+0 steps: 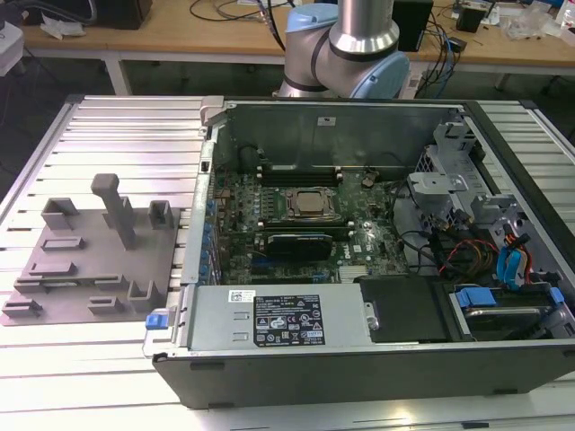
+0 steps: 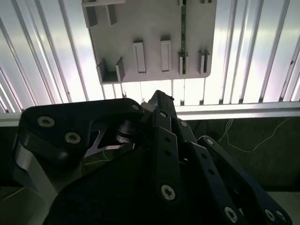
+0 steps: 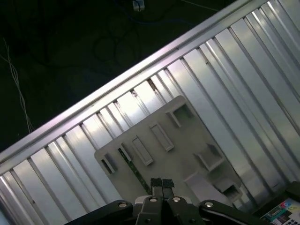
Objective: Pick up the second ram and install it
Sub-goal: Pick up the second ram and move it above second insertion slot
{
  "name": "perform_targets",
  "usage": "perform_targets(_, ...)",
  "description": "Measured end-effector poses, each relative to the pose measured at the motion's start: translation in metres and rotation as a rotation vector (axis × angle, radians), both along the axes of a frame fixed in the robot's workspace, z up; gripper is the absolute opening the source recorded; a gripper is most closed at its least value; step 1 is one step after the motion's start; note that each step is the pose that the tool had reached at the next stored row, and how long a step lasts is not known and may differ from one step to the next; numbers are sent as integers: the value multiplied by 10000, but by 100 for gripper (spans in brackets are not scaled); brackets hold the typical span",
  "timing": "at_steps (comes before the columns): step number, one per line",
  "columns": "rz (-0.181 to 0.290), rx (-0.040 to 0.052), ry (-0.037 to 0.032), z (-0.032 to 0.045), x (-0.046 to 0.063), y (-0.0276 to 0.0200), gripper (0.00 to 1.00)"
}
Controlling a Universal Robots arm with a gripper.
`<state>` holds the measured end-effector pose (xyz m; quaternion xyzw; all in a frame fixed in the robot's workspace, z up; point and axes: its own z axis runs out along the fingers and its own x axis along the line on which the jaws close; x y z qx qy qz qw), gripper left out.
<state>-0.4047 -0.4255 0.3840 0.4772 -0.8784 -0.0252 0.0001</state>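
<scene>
Ram (image 2: 183, 33) edge-on in grey holder (image 2: 150, 18), gripper (image 3: 162, 183) tips together, body cropped

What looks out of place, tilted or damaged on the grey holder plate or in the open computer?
Nothing stands out. The green memory stick stands straight on edge in its slots on the grey plate, and the open computer lies level.
</scene>
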Motion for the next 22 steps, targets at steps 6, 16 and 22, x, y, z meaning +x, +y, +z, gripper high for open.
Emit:
perform_targets(6,744,0,0,0,0,0,8)
perform_targets(16,2018,0,0,0,0,0,8)
perform_targets(22,2673,0,0,0,0,0,8)
